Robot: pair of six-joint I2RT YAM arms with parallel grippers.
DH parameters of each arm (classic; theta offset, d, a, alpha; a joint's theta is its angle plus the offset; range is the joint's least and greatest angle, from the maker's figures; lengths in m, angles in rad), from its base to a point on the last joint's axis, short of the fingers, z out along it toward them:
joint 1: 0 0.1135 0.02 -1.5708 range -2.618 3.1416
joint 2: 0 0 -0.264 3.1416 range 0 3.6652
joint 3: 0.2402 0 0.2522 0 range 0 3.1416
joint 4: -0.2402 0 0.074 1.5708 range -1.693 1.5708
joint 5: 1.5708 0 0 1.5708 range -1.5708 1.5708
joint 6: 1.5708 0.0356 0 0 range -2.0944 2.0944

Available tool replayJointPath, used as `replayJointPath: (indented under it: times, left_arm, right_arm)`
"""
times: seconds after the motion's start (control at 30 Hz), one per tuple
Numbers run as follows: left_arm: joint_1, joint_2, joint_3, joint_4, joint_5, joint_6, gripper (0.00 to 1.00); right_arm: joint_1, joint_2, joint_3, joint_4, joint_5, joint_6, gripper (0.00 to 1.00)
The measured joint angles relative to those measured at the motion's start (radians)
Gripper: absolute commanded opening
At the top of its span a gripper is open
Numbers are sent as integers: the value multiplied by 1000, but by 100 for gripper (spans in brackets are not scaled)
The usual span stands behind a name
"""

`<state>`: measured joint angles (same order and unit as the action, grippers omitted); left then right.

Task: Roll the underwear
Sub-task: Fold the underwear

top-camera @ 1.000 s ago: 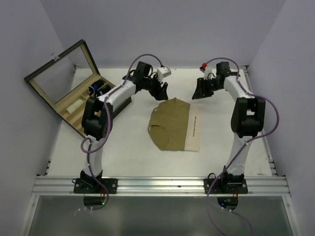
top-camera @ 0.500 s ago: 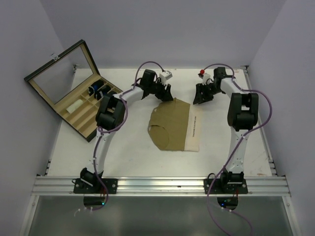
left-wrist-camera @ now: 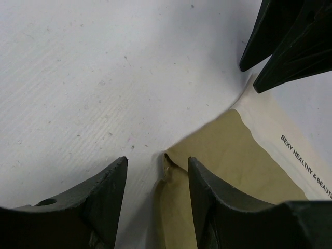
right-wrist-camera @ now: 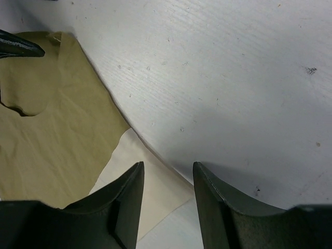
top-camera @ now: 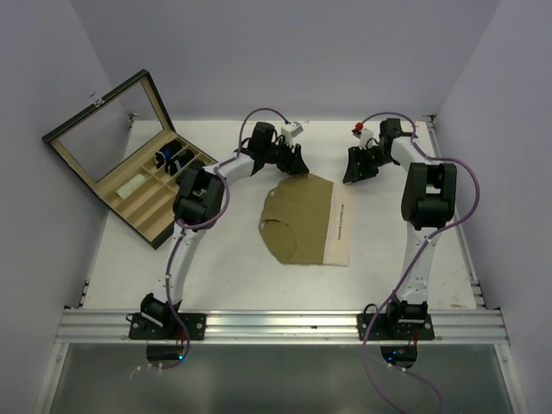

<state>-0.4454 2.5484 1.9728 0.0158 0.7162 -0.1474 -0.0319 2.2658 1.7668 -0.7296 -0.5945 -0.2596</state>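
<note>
Olive underwear (top-camera: 297, 216) lies flat at centre frame on the table (top-camera: 224, 250). Left gripper (top-camera: 291, 164), fingers apart, straddles its upper-left corner; right gripper (top-camera: 354, 170), also apart, straddles the white waistband's (top-camera: 341, 224) upper corner.

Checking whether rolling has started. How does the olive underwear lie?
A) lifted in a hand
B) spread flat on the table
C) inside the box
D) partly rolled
B: the olive-tan fabric underwear with cream waistband lies spread flat on the white table; the left hand and right hand are open.
</note>
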Motion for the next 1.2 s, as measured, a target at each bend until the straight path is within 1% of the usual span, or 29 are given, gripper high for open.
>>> replayJointPath:
  times: [0.3,0.37,0.43,0.47,0.57,0.6,0.67,0.7,0.73,0.77,0.83,0.87,0.9,0.97,1.0,1.2]
  left_arm:
    - [-14,21,21,19,14,-28,48]
    - [-20,23,22,20,15,-30,45]
    - [-24,23,22,20,16,-33,43]
    - [-27,24,22,20,16,-34,40]
    - [-32,28,23,20,18,-36,35]
    - [-33,29,23,20,19,-37,33]
    - [-33,32,28,19,19,-37,28]
    - [-33,34,28,20,19,-37,26]
    - [-33,35,29,20,20,-37,24]
    - [-33,35,29,19,19,-39,19]
    - [-33,37,29,19,19,-44,15]
    - [-33,39,32,18,18,-44,9]
    - [-33,40,34,18,18,-44,6]
    - [-33,40,39,19,16,-45,1]
    - [-33,41,41,21,14,-45,0]
    - [-30,44,50,41,2,-48,0]
  right_arm:
    - [-15,0,-7,-21,-21,-58,41]
    - [-16,0,-7,-41,-26,-76,40]
    - [-20,0,-8,-57,-31,-89,40]
    - [-20,0,-8,-64,-33,-96,39]
    - [-21,0,-10,-81,-40,-111,34]
    - [-21,0,-11,-86,-42,-115,30]
    - [-21,4,-11,-94,-45,-123,24]
    - [-22,6,-11,-97,-48,-124,19]
    - [-22,8,-11,-100,-48,-127,17]
    - [-22,11,-11,-102,-50,-127,15]
    - [-22,16,-10,-105,-57,-126,11]
    - [-23,19,-8,-106,-60,-124,10]
    - [-23,20,-6,-109,-63,-124,6]
    - [-23,24,-1,-113,-63,-123,3]
    - [-23,26,2,-115,-63,-121,0]
    - [-23,37,20,-114,-64,-100,0]
